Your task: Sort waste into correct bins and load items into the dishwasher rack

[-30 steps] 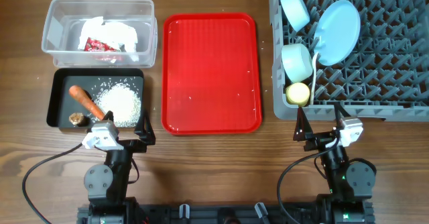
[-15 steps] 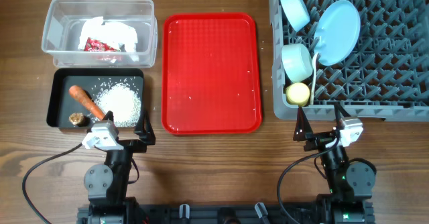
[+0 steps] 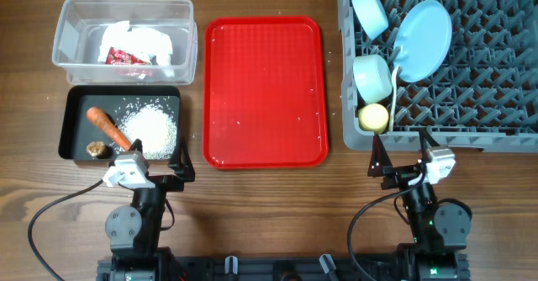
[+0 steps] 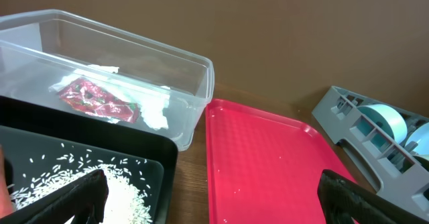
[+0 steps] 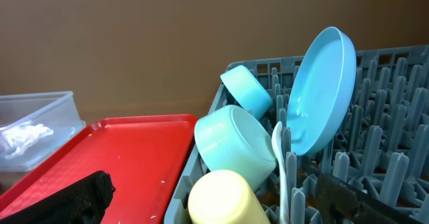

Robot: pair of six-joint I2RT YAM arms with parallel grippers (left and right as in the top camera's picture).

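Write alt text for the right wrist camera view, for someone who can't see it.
A grey dishwasher rack holds a light blue plate standing on edge, two light blue bowls, a yellow cup and a white spoon. A red tray lies to its left.

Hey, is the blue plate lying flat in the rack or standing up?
Standing up. The plate sits on edge among the pegs of the rack, leaning slightly.

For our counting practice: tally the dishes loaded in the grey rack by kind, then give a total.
light blue plate: 1
light blue bowls: 2
yellow cup: 1
white spoon: 1
Total: 5
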